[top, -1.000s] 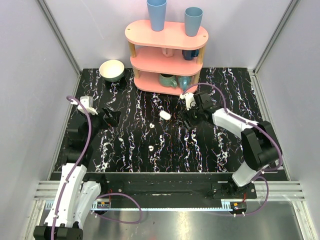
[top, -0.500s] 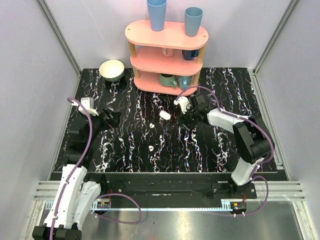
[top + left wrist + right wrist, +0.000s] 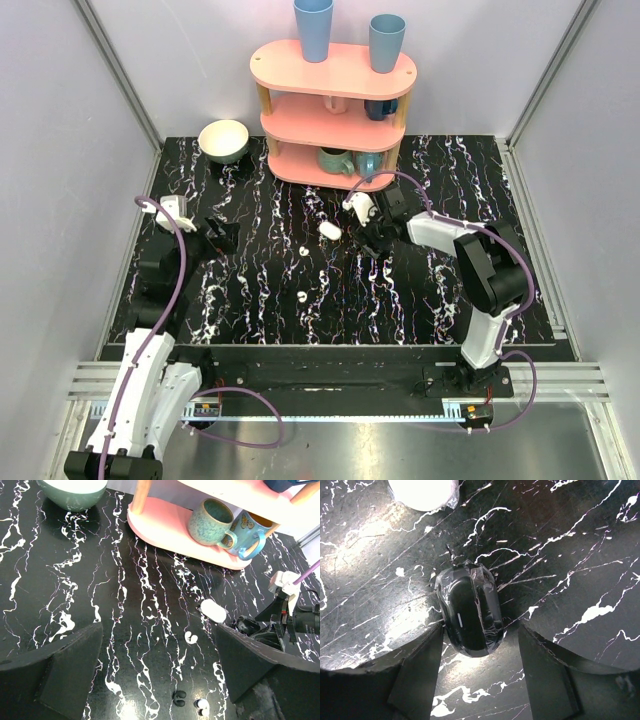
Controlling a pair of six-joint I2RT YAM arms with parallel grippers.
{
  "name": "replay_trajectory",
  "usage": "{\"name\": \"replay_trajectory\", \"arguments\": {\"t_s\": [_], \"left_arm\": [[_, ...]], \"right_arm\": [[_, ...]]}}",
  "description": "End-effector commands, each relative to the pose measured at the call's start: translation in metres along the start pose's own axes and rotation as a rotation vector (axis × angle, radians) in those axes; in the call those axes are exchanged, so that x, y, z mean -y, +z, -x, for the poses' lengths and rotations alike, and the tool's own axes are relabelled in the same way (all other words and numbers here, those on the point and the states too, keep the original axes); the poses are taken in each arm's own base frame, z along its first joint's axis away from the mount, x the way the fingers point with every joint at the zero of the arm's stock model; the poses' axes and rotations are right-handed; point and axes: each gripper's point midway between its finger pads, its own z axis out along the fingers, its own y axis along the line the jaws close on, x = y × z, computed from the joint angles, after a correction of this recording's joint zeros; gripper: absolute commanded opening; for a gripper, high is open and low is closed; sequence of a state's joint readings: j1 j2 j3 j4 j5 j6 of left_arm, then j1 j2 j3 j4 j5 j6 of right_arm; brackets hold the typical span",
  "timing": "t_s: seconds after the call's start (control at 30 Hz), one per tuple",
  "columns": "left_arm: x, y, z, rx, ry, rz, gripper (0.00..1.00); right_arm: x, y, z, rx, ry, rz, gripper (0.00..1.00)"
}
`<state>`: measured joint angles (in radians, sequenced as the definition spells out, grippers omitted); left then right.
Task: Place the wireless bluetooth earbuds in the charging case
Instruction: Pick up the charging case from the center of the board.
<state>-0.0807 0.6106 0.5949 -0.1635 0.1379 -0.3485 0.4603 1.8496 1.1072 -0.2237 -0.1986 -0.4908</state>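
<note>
On the table [image 3: 430, 300], both white earbuds [image 3: 190, 638] lie outside the white case [image 3: 213, 611]; our right gripper [image 3: 480, 630] straddles a black pod [image 3: 470, 615], unclenched; left gripper [image 3: 159, 630] gapes empty.

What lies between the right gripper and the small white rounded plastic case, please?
A glossy black film-wrapped oval object, close by the right gripper, seen in the right wrist view.

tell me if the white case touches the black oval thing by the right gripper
Apart. The right wrist view shows bare tabletop between the white case and the black oval thing.
</note>
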Motion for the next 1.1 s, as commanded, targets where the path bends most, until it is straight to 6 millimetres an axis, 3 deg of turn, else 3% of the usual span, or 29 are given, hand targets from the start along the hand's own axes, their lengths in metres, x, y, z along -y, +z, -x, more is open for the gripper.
{"name": "replay_trajectory", "arguments": {"t_s": [0.0, 0.17, 0.4, 0.57, 0.7, 0.8, 0.87, 1.0, 1.07], "left_arm": [[-0.003, 0.001, 0.013, 0.056, -0.006, 0.026, 0.99], [-0.004, 0.002, 0.013, 0.054, -0.002, 0.033, 0.99], [0.001, 0.002, 0.012, 0.029, 0.007, 0.007, 0.99], [0.001, 0.003, 0.011, 0.014, 0.002, 0.012, 0.99], [0.003, 0.003, 0.012, 0.006, 0.0, 0.009, 0.99], [0.008, 0.004, 0.011, -0.005, 0.0, -0.02, 0.99], [0.016, 0.006, 0.009, -0.023, -0.002, -0.067, 0.99], [0.019, 0.009, 0.006, -0.048, -0.081, -0.068, 0.99], [0.021, 0.013, 0.001, -0.093, -0.118, -0.068, 0.99]], "right_arm": [[0.008, 0.005, 0.008, 0.002, -0.046, -0.034, 0.71], [0.007, 0.007, 0.007, -0.009, -0.046, -0.022, 0.64], [0.006, 0.011, 0.005, -0.032, -0.048, -0.005, 0.64], [0.003, 0.011, 0.005, -0.034, -0.048, 0.005, 0.52], [0.003, 0.008, 0.006, -0.038, -0.025, 0.0, 0.3], [0.005, -0.006, 0.024, 0.015, -0.007, -0.026, 0.17], [-0.001, -0.014, 0.036, 0.065, -0.007, -0.026, 0.15], [-0.006, -0.054, 0.069, 0.208, -0.047, -0.084, 0.03], [-0.015, -0.064, 0.074, 0.237, -0.061, -0.08, 0.01]]}}
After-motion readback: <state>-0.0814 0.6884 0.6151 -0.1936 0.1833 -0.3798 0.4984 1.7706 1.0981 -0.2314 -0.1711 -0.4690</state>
